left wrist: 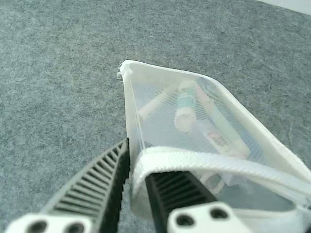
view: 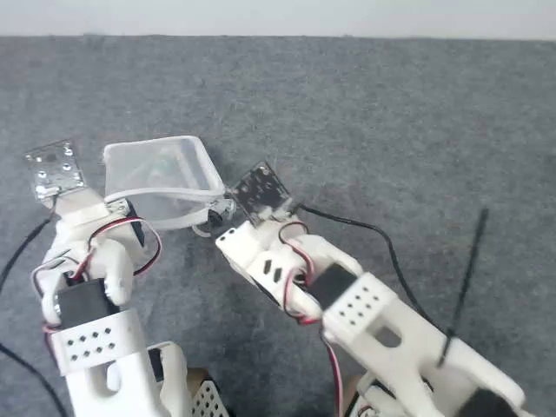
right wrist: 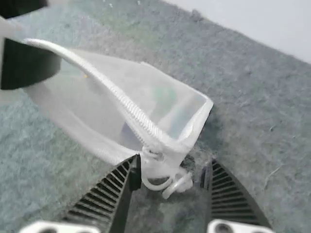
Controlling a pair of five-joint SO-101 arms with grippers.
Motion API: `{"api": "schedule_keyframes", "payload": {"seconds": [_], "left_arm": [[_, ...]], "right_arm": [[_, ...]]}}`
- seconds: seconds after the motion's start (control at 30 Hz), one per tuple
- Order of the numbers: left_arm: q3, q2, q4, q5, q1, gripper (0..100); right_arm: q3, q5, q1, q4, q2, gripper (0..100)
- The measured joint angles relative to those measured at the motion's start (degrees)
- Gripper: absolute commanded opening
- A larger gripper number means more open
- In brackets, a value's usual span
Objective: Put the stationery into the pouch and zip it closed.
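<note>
A white mesh pouch [view: 161, 178] stands on the grey carpet, tilted up. Through its mesh [left wrist: 194, 121] I see pens and a green-and-white tube [left wrist: 184, 104] inside. My left gripper [left wrist: 137, 162] is shut on the pouch's end seam, one finger on each side of the fabric; from above it sits at the pouch's left corner [view: 120, 211]. The zip [right wrist: 112, 92] is open along the top edge. Its pull ring [right wrist: 163, 182] hangs at the far corner, between the open fingers of my right gripper [right wrist: 172, 162], close to one finger. The high view shows that gripper [view: 222, 213] at the pouch's right corner.
Grey carpet [view: 391, 113] covers the table, with free room behind and to the right of the pouch. A thin black cable [view: 465, 269] rises at the right, beside the right arm. A pale wall [view: 278, 13] bounds the far edge.
</note>
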Motion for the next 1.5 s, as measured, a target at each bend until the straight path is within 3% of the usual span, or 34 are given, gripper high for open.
{"api": "schedule_keyframes", "payload": {"seconds": [0.2, 0.37, 0.67, 1.0, 1.27, 1.5], "left_arm": [[0.09, 0.0, 0.0, 0.0, 0.0, 3], [0.09, 0.0, 0.0, 0.0, -0.26, 3], [0.09, 0.0, -1.49, 2.55, -5.98, 3], [0.09, 0.0, -1.67, 2.55, -6.07, 3], [0.09, 0.0, -1.67, 2.55, -6.07, 3], [0.09, 0.0, -1.67, 2.55, -6.07, 3]], "right_arm": [[-1.32, 0.0, 0.0, 0.26, 3.43, 18.8], [-1.32, 0.0, 0.09, 6.68, -1.67, 18.8], [-1.32, 0.0, 0.18, 11.6, -8.44, 18.8], [-1.32, 0.0, 0.18, -1.93, 10.29, 19.1], [-1.32, 2.73, 0.18, -7.74, 14.59, 19.1], [-1.32, 1.14, 0.18, -19.43, 22.59, 18.9]]}}
